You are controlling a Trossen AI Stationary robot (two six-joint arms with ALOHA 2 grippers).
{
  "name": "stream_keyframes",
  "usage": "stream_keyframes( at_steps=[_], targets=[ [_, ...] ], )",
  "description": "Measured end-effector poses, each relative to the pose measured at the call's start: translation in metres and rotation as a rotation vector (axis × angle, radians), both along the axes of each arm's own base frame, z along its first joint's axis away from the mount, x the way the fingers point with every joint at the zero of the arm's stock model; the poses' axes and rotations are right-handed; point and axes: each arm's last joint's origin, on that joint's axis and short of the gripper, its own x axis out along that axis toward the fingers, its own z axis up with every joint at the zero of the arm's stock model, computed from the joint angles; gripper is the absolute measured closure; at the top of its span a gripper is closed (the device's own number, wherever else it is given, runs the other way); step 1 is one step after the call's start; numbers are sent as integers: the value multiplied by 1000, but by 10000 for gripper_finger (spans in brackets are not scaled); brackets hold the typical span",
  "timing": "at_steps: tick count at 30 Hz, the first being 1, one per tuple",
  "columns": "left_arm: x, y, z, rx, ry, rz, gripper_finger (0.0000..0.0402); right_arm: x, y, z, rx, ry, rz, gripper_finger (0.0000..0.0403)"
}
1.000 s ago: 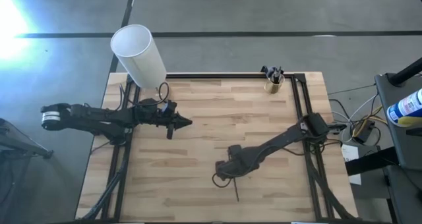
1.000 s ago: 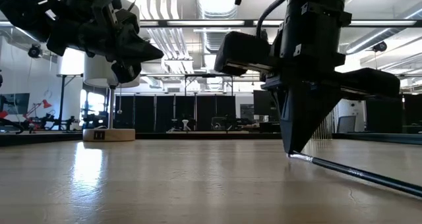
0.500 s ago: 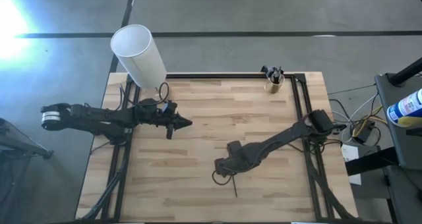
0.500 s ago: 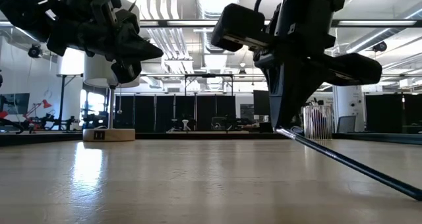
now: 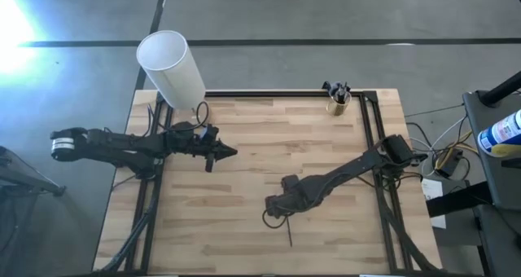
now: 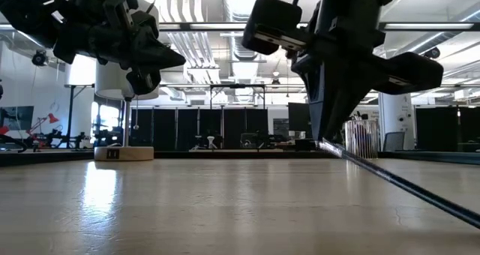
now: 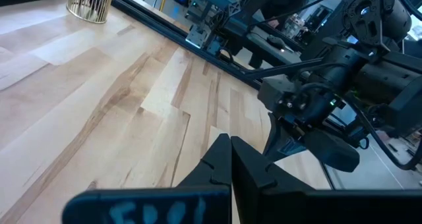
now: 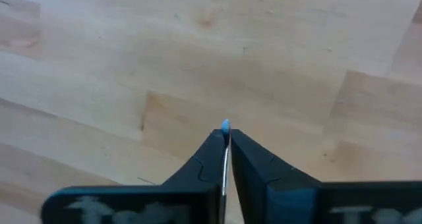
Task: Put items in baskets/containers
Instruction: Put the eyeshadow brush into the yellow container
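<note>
**Right gripper pinches one stick above the near part of the table**

Low view puts the nearest thing at the picture's right: a thin dark pencil-like stick [image 6: 397, 182] slanting down from the right gripper [image 6: 324, 140] to the pale butcher-block wooden table [image 6: 187, 210], its lower end running out of the picture at the right edge. That gripper's two dark fingers are clenched on the stick's upper end. The right wrist view shows the same grip: the fingers [image 8: 211, 151] are pressed together with the thin shaft between them and a small bluish tip [image 8: 225, 125] showing past their ends.

From above, the right gripper [image 5: 280, 214] sits over the table's near half, well apart from the small transparent yellowish round cup [image 5: 339, 103], which stands at the far right corner just inside the black frame rail. Dark-ended sticks [image 5: 336, 89] stand bunched upright in that cup. The held stick [image 5: 289, 233] points from the gripper toward the near edge, away from the cup.

Farther back, the left gripper [image 5: 231, 152] waits clenched and empty above the table's left-middle, well left of the cup; its wrist view shows the two dark fingers [image 7: 217, 159] meeting with nothing between them.

Farthest from the cup along the far edge, a tall white cylinder [image 5: 171, 68] stands at the far left corner.
</note>
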Motion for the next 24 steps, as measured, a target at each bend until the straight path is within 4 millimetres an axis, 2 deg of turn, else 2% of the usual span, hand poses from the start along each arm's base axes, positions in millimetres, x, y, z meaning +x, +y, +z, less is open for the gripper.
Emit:
stream_keyframes(
  at_steps=[7, 11, 18, 24],
  targets=[
    [0, 0, 0, -10, 4, 2, 401, -2, 0, -10, 39, 50, -34, 313],
    [0, 0, -1, -13, 7, 2, 402, -2, 0, -13, 37, 58, -33, 291],
    [0, 0, -2, -17, 24, 1, 402, -13, -4, -15, 10, 168, -143, 287],
    [0, 0, -2, -14, 24, -1, 401, -10, -3, -18, 19, 143, -137, 298]
  ],
)
